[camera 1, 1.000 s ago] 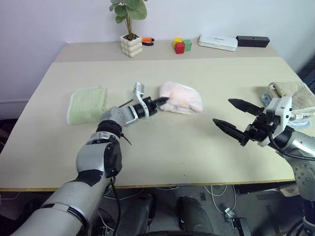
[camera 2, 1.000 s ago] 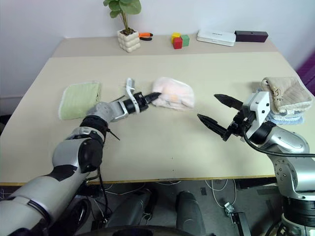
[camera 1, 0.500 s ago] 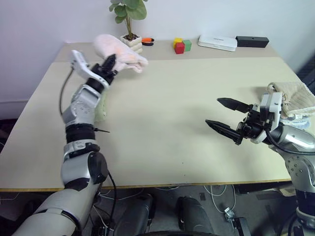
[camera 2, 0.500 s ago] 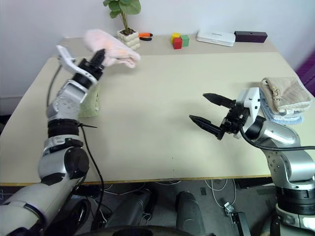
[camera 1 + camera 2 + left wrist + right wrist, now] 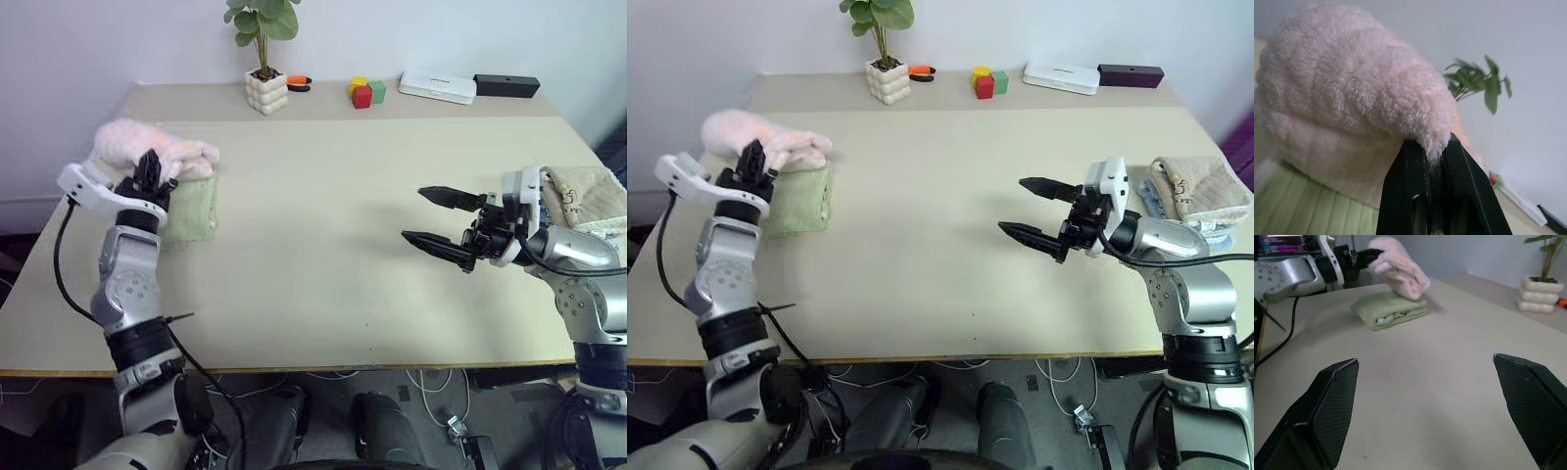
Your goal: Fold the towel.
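Towel (image 5: 147, 147): pale pink, bundled into a compact folded wad, held over the light green cloth (image 5: 188, 211) at the worktop's (image 5: 323, 245) left side, its free end drooping onto or just above it; contact unclear. Left gripper (image 5: 149, 166) clamped on the towel's edge. Right gripper (image 5: 439, 217) wide apart, nothing in it, hovering well apart over bare worktop. Folding looks done; likely left: set the bundle down, release.
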Action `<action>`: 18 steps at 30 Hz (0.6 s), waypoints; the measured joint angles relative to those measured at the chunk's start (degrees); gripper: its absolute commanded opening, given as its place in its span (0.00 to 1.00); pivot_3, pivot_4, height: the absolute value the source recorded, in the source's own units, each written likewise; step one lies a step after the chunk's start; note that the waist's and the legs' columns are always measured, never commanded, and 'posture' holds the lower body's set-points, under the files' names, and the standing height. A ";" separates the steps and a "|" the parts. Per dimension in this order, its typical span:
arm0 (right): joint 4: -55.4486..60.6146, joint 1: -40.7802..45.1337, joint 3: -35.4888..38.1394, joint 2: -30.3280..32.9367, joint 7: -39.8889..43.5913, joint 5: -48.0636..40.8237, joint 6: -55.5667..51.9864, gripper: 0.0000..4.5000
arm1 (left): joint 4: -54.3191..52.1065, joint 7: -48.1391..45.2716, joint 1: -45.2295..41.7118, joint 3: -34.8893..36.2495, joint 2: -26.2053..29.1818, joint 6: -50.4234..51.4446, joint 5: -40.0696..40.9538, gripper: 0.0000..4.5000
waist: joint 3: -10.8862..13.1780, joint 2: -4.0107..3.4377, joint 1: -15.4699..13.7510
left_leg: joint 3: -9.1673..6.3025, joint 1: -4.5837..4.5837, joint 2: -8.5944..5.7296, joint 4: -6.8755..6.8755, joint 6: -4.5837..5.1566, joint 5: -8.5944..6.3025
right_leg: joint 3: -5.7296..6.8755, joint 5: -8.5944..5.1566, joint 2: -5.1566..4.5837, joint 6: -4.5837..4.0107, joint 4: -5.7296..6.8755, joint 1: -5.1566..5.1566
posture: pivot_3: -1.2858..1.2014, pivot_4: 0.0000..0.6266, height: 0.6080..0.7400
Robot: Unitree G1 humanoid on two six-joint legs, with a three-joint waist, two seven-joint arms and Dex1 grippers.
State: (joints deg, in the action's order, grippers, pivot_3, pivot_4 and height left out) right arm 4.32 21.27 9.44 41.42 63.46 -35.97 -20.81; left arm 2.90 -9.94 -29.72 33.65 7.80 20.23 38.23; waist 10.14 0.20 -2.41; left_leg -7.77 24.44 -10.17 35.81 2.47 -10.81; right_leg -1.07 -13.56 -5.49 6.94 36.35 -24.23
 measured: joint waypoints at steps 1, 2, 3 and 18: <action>-0.23 0.01 0.00 0.00 0.18 0.19 0.05 1.00 | -0.36 0.10 0.54 -0.26 0.00 -0.54 -0.02 0.02 | 0.00 0.00 0.08 | 0.01 0.00 0.00 0.00 0.01 -0.01 | -0.01 0.00 0.00 0.00 0.00 0.02 | 0.52 0.24 1.00; -0.40 0.01 0.01 0.00 0.41 0.38 0.07 1.00 | -0.42 0.14 0.91 -0.28 0.00 -0.98 0.00 0.02 | 0.00 0.00 0.12 | 0.01 0.00 0.00 -0.01 0.01 -0.01 | -0.01 0.00 0.00 0.00 0.00 0.01 | 0.52 0.24 1.00; -0.58 0.01 0.01 0.01 0.55 0.50 0.08 1.00 | -0.42 0.21 1.21 -0.28 -0.01 -1.25 0.03 0.02 | -0.01 -0.01 0.14 | 0.01 0.00 0.00 -0.02 0.01 -0.01 | -0.01 0.00 0.01 0.00 0.00 0.00 | 0.52 0.24 1.00; 0.07 -1.90 0.49 0.06 -0.44 1.44 0.14 1.00 | -2.89 9.53 9.80 -1.04 -7.12 -1.48 4.75 0.46 | -0.01 -0.01 0.07 | 0.02 0.00 0.00 -0.01 0.03 -0.03 | -0.02 -0.01 0.00 -0.01 -0.02 0.01 | 0.52 0.24 1.00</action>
State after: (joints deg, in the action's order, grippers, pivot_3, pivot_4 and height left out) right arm 4.39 19.37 9.93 41.48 63.02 -34.54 -20.67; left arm 0.02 -0.41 -19.92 32.61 0.69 18.75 42.97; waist 10.14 0.19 -2.34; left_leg -7.76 24.43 -10.17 35.80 2.51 -10.83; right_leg -1.09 -13.57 -5.49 6.94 36.33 -24.22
